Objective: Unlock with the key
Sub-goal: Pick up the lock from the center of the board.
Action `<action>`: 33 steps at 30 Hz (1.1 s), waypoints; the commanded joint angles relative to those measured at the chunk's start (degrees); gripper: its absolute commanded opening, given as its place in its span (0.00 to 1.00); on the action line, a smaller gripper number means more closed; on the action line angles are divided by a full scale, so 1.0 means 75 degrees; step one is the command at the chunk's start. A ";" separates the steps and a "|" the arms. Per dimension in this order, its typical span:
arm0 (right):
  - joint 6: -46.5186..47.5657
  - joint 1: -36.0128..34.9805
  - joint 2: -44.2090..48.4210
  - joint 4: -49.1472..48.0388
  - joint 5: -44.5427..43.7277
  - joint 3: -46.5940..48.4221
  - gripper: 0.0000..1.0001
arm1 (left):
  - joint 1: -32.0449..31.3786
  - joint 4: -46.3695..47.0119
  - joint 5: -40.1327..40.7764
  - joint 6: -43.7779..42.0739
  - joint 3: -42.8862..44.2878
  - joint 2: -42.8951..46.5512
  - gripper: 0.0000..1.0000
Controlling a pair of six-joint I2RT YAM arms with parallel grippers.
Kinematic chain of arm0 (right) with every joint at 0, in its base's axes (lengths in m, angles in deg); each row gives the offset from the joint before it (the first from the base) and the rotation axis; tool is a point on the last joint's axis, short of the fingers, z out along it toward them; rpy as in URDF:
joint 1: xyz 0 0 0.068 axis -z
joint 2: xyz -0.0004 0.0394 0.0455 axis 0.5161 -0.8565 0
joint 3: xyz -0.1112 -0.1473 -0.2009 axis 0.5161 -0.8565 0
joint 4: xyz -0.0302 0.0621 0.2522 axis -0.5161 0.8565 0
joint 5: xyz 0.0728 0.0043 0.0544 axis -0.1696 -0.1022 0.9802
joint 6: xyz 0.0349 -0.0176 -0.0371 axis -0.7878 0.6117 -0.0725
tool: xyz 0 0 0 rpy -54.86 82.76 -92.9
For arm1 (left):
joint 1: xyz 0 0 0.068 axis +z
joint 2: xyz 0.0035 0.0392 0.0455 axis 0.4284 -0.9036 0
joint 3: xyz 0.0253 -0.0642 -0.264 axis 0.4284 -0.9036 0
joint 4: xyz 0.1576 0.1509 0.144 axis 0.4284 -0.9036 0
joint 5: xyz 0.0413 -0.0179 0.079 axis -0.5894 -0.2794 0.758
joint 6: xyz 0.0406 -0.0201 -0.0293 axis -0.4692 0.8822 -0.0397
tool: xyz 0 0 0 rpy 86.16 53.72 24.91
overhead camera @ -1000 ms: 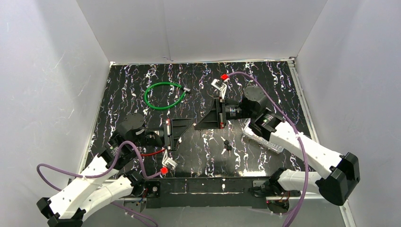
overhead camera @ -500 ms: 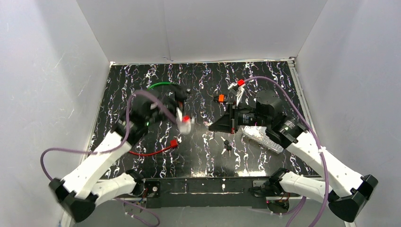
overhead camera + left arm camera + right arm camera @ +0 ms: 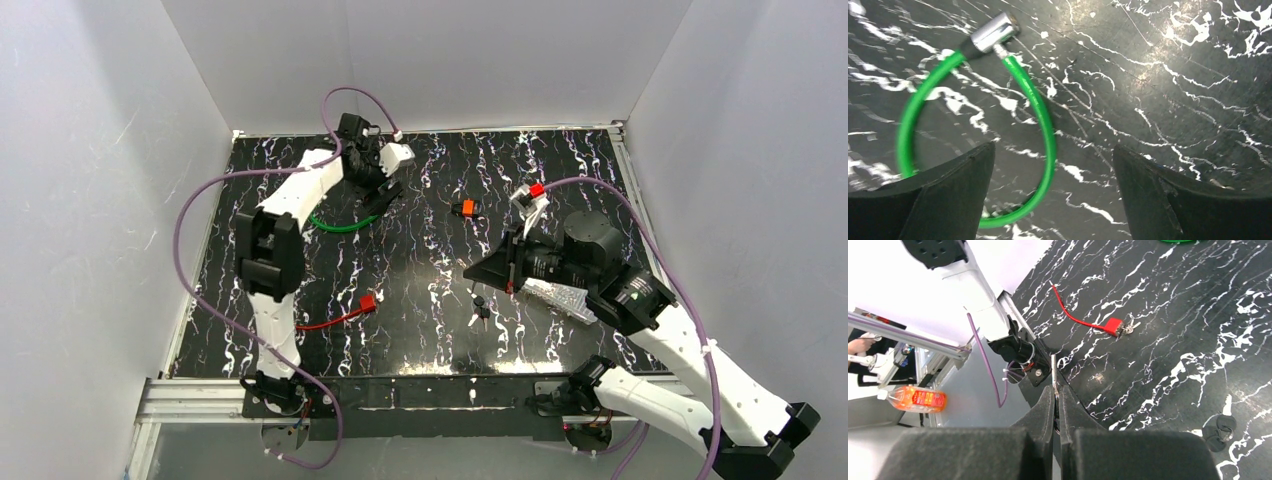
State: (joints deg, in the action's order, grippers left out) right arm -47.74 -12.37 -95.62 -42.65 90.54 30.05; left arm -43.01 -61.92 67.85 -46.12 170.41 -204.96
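- Green sheathed cable lock (image 3: 1035, 100) with chrome barrel: far left on the black marbled table (image 3: 430, 340), under my left pincer (image 3: 1053, 150), which is spread wide and freshly swung over from the middle, set to seize it.
- My right pincer (image 3: 1055, 390) is pressed together, holding what looks like a thin metal key; the small black-headed keys (image 3: 480, 303) lie nearby, not yet taken.

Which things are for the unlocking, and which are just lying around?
For the job, I think:
green cable lock, with the open left gripper above it
black-headed keys
thin metal sliver, maybe a key, pinched in the shut right gripper

Just lying about:
red cable lock
small orange thing
crinkly clear plastic thing
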 commanded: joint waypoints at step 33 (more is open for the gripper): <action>0.0399 0.0074 -0.0011 -0.0068 -0.0394 0.0281 0.01 | -0.0853 0.0207 -0.0651 0.1470 -0.4100 0.1925 0.35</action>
State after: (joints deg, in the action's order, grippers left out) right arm -46.40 -12.07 -95.38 -42.21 87.91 29.38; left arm -45.19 -59.36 65.74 -37.66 146.52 -200.66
